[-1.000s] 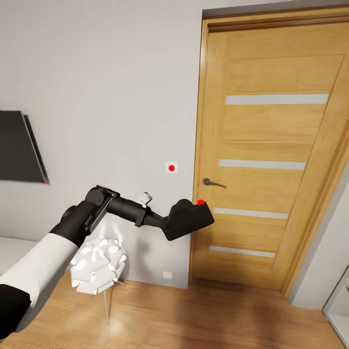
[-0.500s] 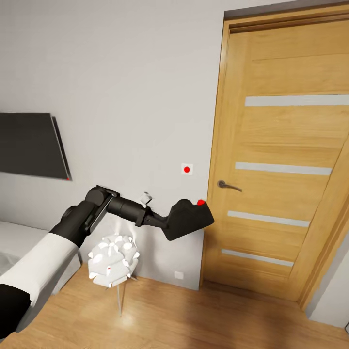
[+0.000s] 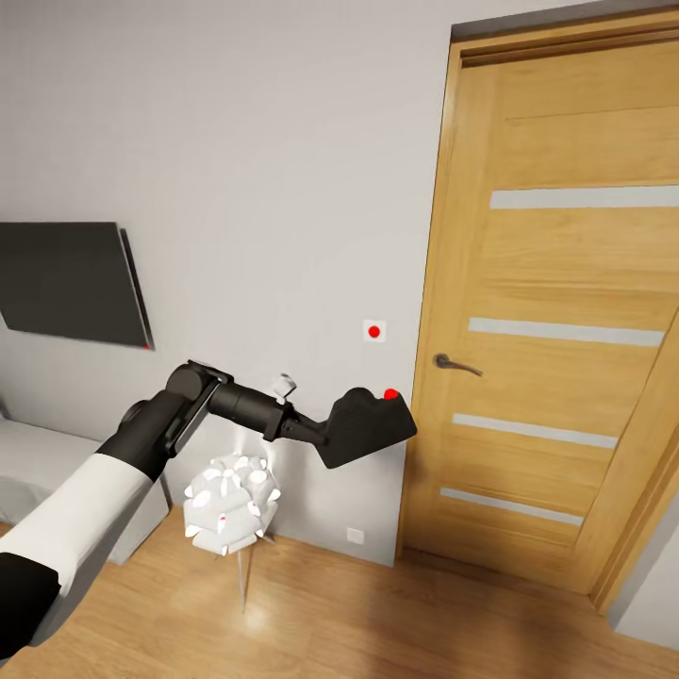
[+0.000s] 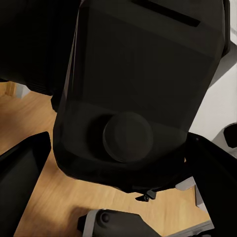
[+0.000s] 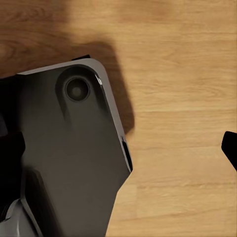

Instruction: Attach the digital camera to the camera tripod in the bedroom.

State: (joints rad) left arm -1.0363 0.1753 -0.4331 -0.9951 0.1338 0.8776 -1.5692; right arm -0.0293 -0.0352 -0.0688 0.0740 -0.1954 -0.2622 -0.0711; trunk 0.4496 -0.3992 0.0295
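Note:
The digital camera (image 3: 370,426), a black box with a red button (image 3: 390,394) on top, hangs in mid-air in front of a grey wall. My left gripper (image 3: 332,436) is shut on it at the end of my outstretched left arm. In the left wrist view the camera (image 4: 143,74) sits close up with its short round lens barrel (image 4: 127,137) facing me, between dark fingers (image 4: 22,170). My right gripper (image 5: 120,148) hangs open over the wood floor, with one fingertip (image 5: 230,148) at the picture's edge. The camera tripod is out of view.
A wooden door (image 3: 566,311) with a metal handle (image 3: 455,363) stands shut at the right. A white flower-shaped lamp (image 3: 231,500) on thin legs is below my left arm. A black wall screen (image 3: 71,283) hangs at the left, above a low grey piece of furniture (image 3: 38,453).
The camera has turned left: door, lamp and wall screen have slid right in the picture. My left arm and the digital camera hold the same place in the view.

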